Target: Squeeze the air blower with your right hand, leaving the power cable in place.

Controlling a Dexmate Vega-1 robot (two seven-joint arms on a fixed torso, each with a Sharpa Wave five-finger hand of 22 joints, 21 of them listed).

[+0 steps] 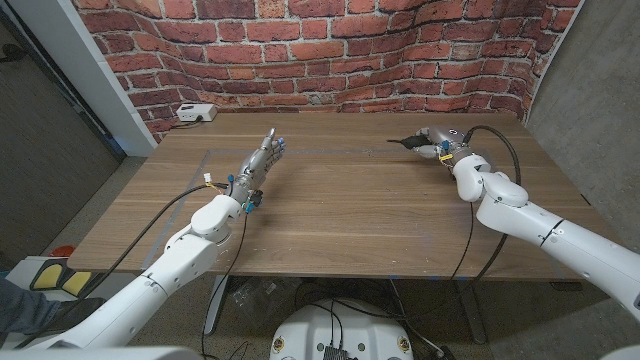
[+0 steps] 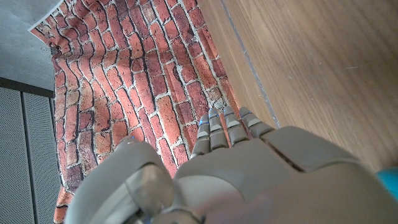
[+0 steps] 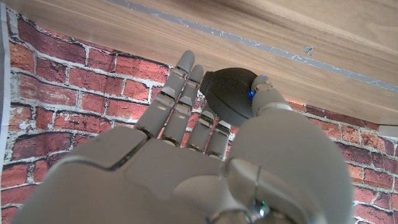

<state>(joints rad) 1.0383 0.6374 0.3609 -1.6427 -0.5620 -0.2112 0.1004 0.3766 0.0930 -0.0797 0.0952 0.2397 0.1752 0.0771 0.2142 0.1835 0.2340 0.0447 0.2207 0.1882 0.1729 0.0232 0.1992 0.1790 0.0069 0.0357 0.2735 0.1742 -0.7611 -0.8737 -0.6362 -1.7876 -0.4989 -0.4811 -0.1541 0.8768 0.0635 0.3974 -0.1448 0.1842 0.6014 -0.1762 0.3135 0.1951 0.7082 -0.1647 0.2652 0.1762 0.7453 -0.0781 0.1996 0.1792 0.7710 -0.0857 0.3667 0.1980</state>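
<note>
Half the air blower (image 3: 229, 94) behind right-hand fingers (image 3: 177, 93).

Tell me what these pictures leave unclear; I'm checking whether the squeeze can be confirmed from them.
- Air blower: in the right wrist view the right hand covers most of its bulb; whether it is being squeezed can't be judged.
- Left hand: its palm side is hidden in the left wrist view by its own back.
</note>
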